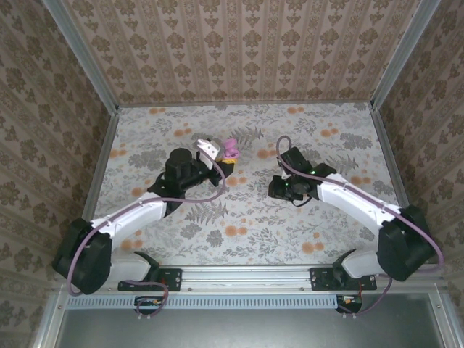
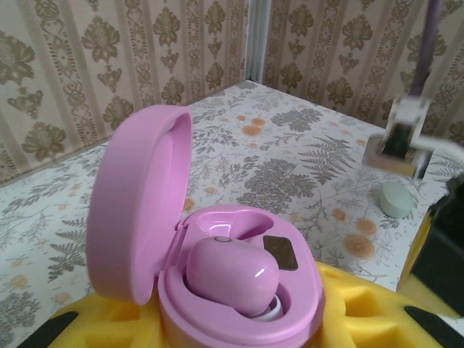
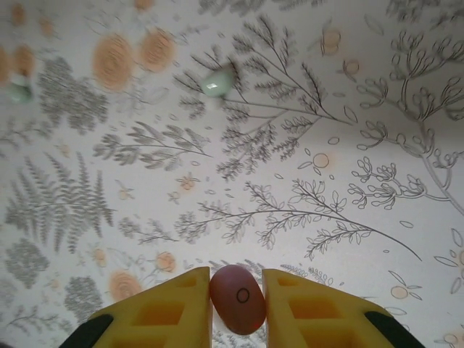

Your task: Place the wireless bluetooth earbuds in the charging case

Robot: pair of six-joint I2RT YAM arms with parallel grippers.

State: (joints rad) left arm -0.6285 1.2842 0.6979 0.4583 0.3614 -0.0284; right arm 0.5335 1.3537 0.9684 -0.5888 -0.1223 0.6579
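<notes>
The pink charging case (image 2: 243,308) is held upright between the yellow fingers of my left gripper (image 2: 239,330), its lid (image 2: 138,203) swung open to the left. One pink earbud (image 2: 232,272) lies in the near socket, and the far socket (image 2: 235,223) is empty. From above, the case (image 1: 231,148) sits at the tip of the left gripper (image 1: 222,162), left of the table's centre. My right gripper (image 3: 238,308) is shut on a second, darker pink earbud (image 3: 238,297) well above the tablecloth. That gripper (image 1: 281,190) hangs to the right of the case, apart from it.
A floral cloth (image 1: 246,217) covers the table, with patterned walls on three sides. Two small pale green rounded pieces (image 3: 217,81) (image 3: 18,90) lie on the cloth beyond the right gripper. One such piece (image 2: 396,199) lies beside the right arm's wrist (image 2: 402,138).
</notes>
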